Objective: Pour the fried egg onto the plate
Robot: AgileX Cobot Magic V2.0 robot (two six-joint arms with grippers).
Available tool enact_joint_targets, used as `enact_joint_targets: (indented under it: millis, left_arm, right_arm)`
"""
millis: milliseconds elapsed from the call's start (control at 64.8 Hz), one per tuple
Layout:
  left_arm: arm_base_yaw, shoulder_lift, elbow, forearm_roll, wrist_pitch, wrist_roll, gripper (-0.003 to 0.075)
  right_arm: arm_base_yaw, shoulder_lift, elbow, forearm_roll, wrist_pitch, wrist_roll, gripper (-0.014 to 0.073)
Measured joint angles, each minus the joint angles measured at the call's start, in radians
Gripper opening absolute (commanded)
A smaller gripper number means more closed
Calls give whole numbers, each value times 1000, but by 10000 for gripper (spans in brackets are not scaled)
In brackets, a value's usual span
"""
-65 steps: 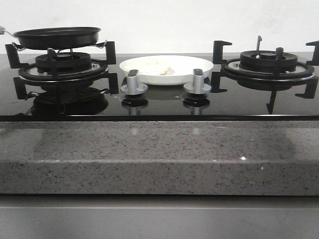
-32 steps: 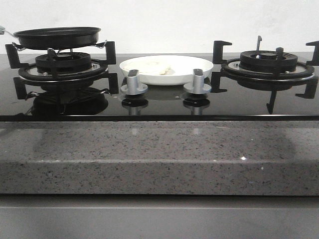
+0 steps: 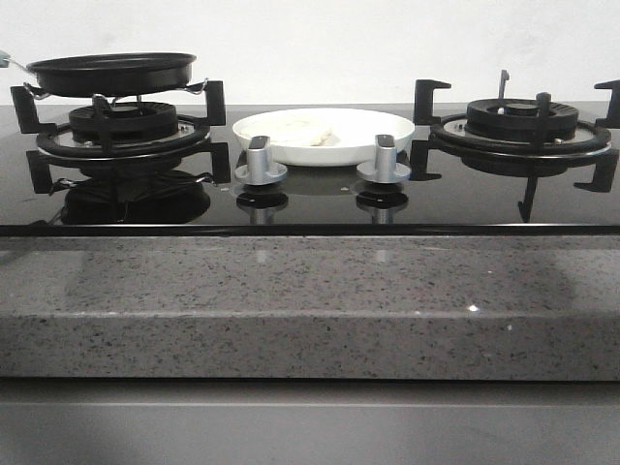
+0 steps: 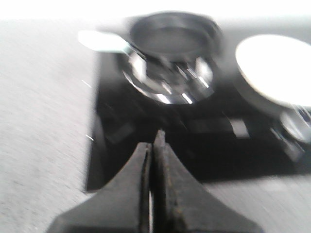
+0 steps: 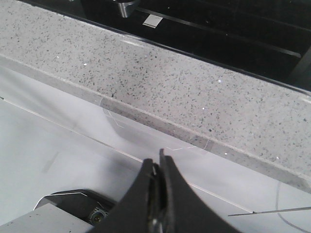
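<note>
Hanging above the counter's front edge, the left gripper (image 4: 154, 145) has its two dark fingers pressed together with nothing between them, clenched on air. Its view is blurred, yet beyond the fingertips it shows the black glass stove top (image 4: 204, 145), the frying pan (image 4: 172, 36) with its pale handle, and a bright slice of the plate (image 4: 274, 65). The right gripper (image 5: 156, 167) is likewise clenched and empty, its fingers meeting at the tips over the pale ledge below the speckled stone counter (image 5: 184, 92).

In the front view neither gripper appears. The frying pan (image 3: 111, 71) sits on the left burner (image 3: 121, 124), near the stove's left edge, its handle running off the picture's left side. The plate (image 3: 325, 134) rests on the glass at the middle of the stove, toward the back edge, just behind the two silver knobs (image 3: 260, 163) and between the two burners. The fried egg (image 3: 305, 130) lies inside the plate, left of its centre, pale cream side up. The right burner (image 3: 521, 121) stands bare by the stove's right edge.

Against the front pictures of half a second and a second ago, nothing differs: pan, plate, egg and knobs all lie exactly as they did.
</note>
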Motion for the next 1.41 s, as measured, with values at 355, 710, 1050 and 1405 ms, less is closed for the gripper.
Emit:
enact_joint_targets:
  millis: [355, 710, 1050, 1405]
  left_arm:
    - [51, -343, 434, -75, -309, 0, -19]
    - [5, -451, 594, 172, -434, -311, -19]
    - [5, -465, 631, 105, -578, -190, -19]
    - [5, -465, 631, 125, -578, -184, -19]
  right_arm:
    - [0, 0, 0, 0, 0, 0, -67]
    - [0, 0, 0, 0, 0, 0, -67]
    - [0, 0, 0, 0, 0, -2, -67]
    - [0, 0, 0, 0, 0, -2, -67]
